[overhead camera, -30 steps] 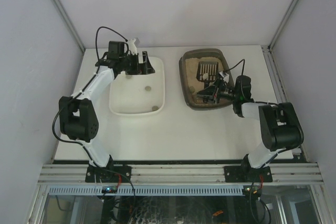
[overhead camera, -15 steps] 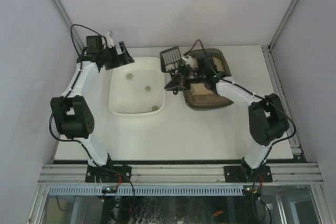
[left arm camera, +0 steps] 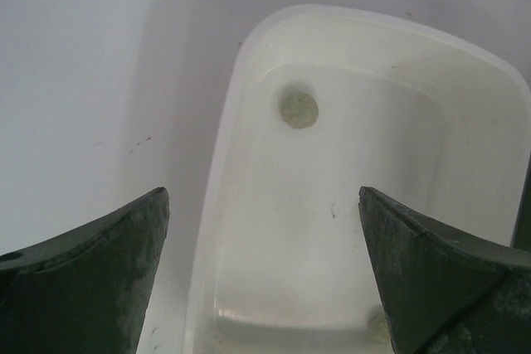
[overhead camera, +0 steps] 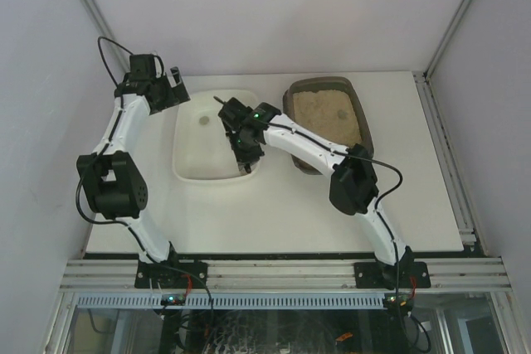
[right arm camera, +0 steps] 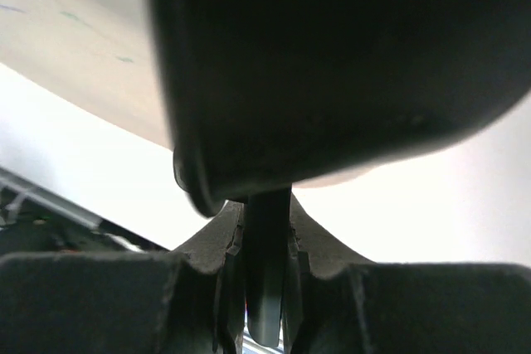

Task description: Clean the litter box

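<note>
Tub [overhead camera: 197, 155] is sitting on the table [overhead camera: 274, 213] and serving as reference. Litter box [overhead camera: 362, 122] is lying just right of the tub, apart from it, with its tan litter fully exposed. Right gripper [overhead camera: 242, 148] is hanging over the tub's right half, its arm reaching in from across the near left corner of the litter box and covering part of the tub floor. In the right wrist view its fingers [right arm camera: 228, 242] are pressing nearly together on the thin handle of the scoop [right arm camera: 332, 64], whose dark body is blocking most of that view. Left gripper [overhead camera: 170, 87] is hovering just off the tub's far left corner, spread wide and holding nothing; its wrist camera is looking down into the tub between the two fingers [left arm camera: 91, 279]. One round lump [left arm camera: 298, 110] is lying on the tub floor near the far left; a second is showing only partly at the near right. Against half a second ago: the scoop was over the gap by the tub's far right corner and is now over the tub; the left gripper is sitting slightly farther from the tub; the mid-floor lump is now hidden under the right arm.
</note>
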Controlling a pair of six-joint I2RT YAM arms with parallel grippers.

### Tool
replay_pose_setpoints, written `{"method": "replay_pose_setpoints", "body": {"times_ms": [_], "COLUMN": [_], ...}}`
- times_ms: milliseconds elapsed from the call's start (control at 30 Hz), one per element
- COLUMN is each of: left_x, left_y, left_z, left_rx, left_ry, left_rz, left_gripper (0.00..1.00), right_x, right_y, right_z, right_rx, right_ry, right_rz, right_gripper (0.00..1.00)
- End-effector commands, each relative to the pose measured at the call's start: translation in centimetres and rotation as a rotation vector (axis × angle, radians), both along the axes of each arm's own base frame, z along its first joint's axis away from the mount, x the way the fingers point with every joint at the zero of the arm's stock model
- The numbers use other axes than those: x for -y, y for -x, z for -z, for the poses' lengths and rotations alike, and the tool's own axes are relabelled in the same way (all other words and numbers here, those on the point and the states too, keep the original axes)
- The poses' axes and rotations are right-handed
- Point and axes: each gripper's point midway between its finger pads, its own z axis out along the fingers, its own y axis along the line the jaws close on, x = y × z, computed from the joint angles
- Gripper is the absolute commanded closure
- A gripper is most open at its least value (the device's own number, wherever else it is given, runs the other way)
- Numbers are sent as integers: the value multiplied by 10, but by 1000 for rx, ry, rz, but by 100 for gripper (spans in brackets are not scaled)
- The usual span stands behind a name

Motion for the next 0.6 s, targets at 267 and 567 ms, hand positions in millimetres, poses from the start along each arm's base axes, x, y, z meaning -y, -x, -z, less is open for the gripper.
{"method": "replay_pose_setpoints", "body": {"times_ms": [267,567], "left_x": [-7,-4], "left_y": [-8,-10], "left_z": [-31,-33], "left_rx": [99,103], "left_ry": [-40,-23], "left_rz": [-22,-22], "left_gripper": [0,0], "right_x": [52,43], "right_y": [-28,-22], "right_z": [-37,-24], "right_rx": [229,247], "right_ry": [211,326], "right_rz": [30,-78], "right_gripper": [100,100]}}
